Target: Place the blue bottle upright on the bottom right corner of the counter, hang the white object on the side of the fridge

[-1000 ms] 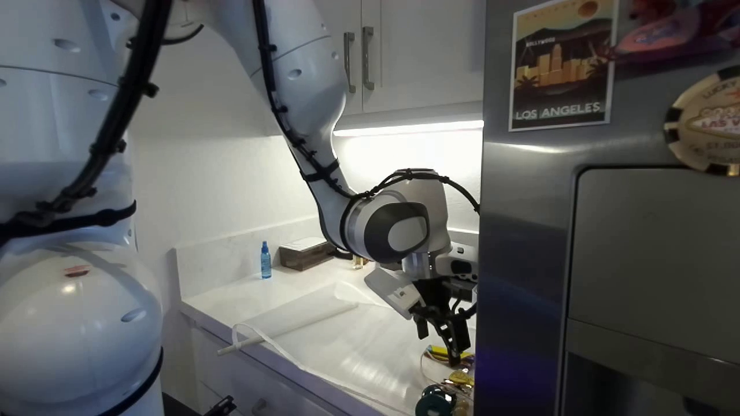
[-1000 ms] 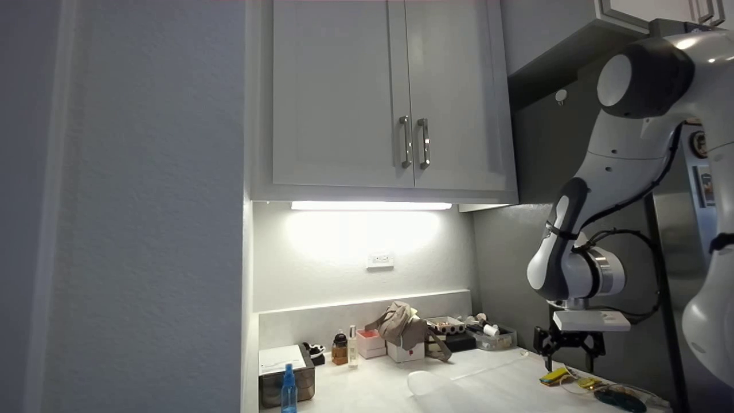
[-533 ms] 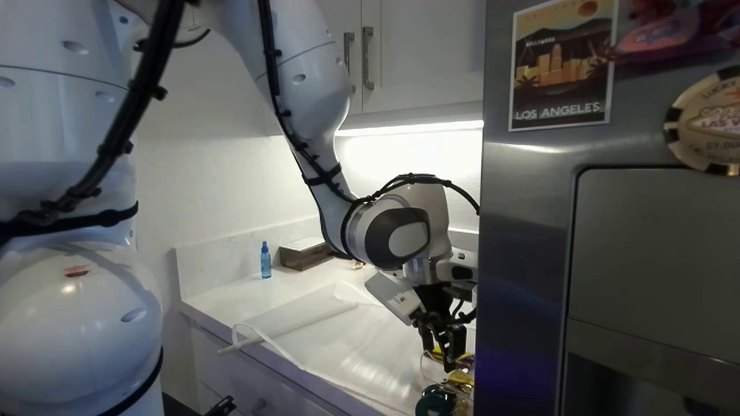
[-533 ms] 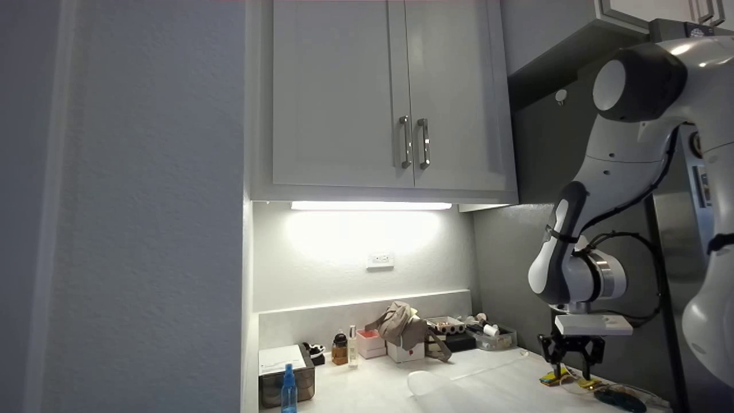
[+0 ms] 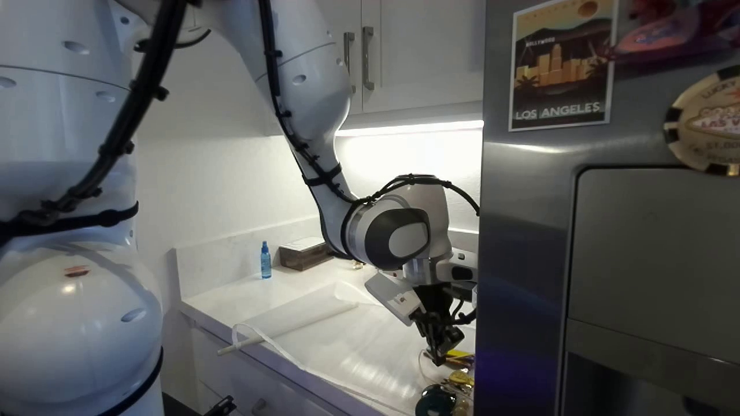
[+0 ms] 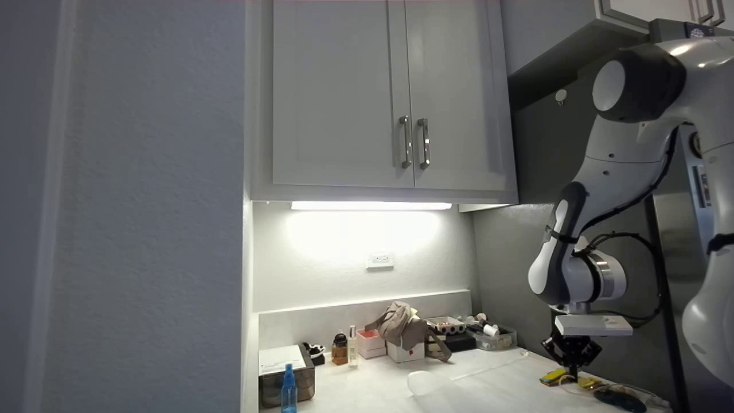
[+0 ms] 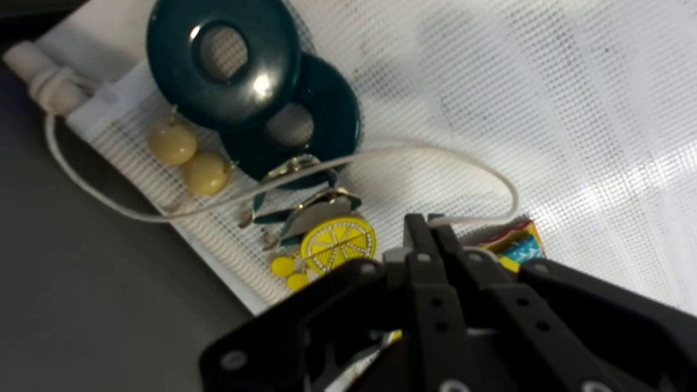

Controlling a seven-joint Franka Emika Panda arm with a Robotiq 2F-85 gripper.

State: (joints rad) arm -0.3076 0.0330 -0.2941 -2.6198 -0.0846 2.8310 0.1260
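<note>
Exterior view: one blue bottle upright on counter, far left, nozzle up, long axis vertical; brown box just right. White sheet flat, rod pointing near-left past edge. Gripper low over sheet.

Exterior view: bottle nearer than box; two small bottles farther right.

Wrist view: gripper together, clamped on white cord; two green rings, two cream beads atop sheet.
</note>
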